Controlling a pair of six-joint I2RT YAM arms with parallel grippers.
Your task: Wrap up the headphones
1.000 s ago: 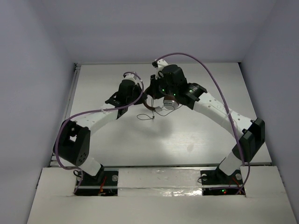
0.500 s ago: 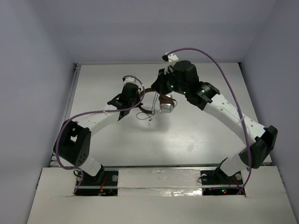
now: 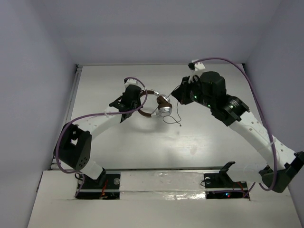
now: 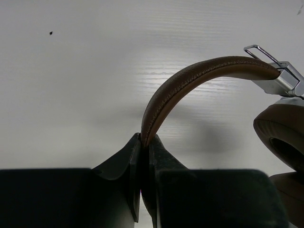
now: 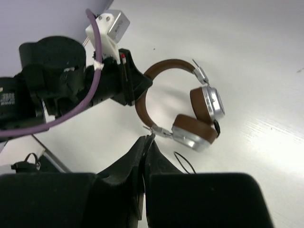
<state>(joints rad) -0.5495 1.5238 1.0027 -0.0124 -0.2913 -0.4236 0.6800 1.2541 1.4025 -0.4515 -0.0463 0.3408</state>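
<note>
Right arm has swung rightward, away from the headphones [image 5: 197, 107].
Left tool [image 4: 145, 142] clamps the brown headband [image 4: 190, 78]; right tool [image 5: 145, 142] pinches the thin dark cord [image 3: 172, 120]; silver cups [image 5: 214, 105] sit side by side.

Our left arm [image 3: 102, 118] and right arm [image 3: 254, 130] show white link shells between black joint housings, thick purple cables [image 5: 100, 47], green status lights [image 3: 194, 97] and a matte black left gripper [image 4: 145, 140].

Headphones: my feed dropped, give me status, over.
Left gripper shut on headband. Right gripper shut, cord pinch unconfirmed. Headphones unwrapped, cord trailing loose. Nothing seen blocking.
</note>
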